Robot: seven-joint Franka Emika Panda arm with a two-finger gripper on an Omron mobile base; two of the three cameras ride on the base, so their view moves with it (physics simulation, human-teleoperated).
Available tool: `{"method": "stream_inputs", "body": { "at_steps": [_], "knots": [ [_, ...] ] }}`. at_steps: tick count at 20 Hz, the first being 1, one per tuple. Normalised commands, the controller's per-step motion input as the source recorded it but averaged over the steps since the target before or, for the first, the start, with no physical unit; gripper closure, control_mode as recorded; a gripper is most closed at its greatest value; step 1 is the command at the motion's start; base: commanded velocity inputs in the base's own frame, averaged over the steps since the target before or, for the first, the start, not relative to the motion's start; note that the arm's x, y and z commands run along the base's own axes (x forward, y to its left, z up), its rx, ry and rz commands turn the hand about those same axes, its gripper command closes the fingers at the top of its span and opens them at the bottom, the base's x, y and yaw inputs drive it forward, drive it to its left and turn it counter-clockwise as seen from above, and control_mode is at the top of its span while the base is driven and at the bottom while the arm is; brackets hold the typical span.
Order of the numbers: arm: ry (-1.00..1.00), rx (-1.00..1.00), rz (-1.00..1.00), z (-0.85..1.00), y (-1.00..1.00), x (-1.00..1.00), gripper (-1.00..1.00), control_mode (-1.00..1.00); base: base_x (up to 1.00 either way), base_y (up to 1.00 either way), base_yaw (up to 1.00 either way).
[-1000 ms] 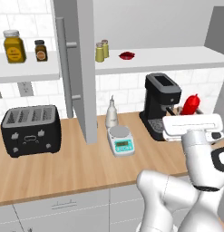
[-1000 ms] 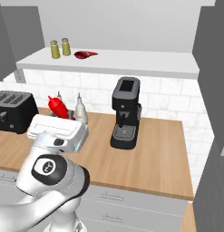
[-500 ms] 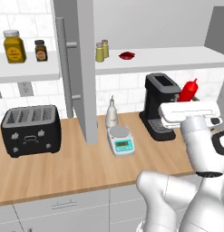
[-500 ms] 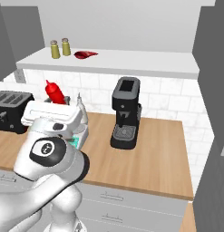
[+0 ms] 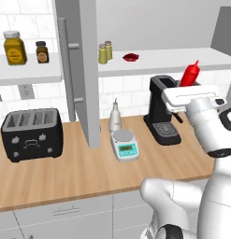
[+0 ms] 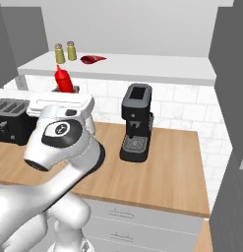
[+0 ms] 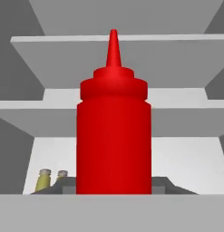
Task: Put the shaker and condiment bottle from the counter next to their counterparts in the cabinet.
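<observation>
The pincer point(image 5: 191, 89) is closed on the slim bright red squeeze bottle with a pointed nozzle point(image 7: 113, 131), carried at a tilt, in front and to the left of the black coffee machine point(image 5: 161, 109) on the light wooden surface point(image 5: 89, 170). From the pincer, the white cabinet shelf point(image 5: 182, 60) lies ahead and a little higher; the low dark-red item point(image 5: 131, 57) sits on it, off to the left. So the coming move is probably up and leftward. Two small olive-yellow shakers point(image 5: 105, 52) stand side by side just left of that item. One red bottle, one dark-red item, two shakers.
</observation>
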Motion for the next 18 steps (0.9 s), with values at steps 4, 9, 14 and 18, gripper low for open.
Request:
{"method": "stream_inputs", "body": {
  "at_steps": [4,9,14,18],
  "knots": [
    [0.12,-0.03,0.15,0.37,0.0,0.0,1.0,-1.0,0.0,0.0,0.0],
    [0.08,-0.07,0.13,0.4,0.0,0.04,1.0,-1.0,0.0,0.0,0.0],
    [0.23,0.0,0.09,0.44,0.0,0.0,1.0,-1.0,0.0,0.0,0.0],
    [0.34,0.0,0.08,0.45,0.0,0.0,1.0,-1.0,0.0,0.0,0.0]
  ]
}}
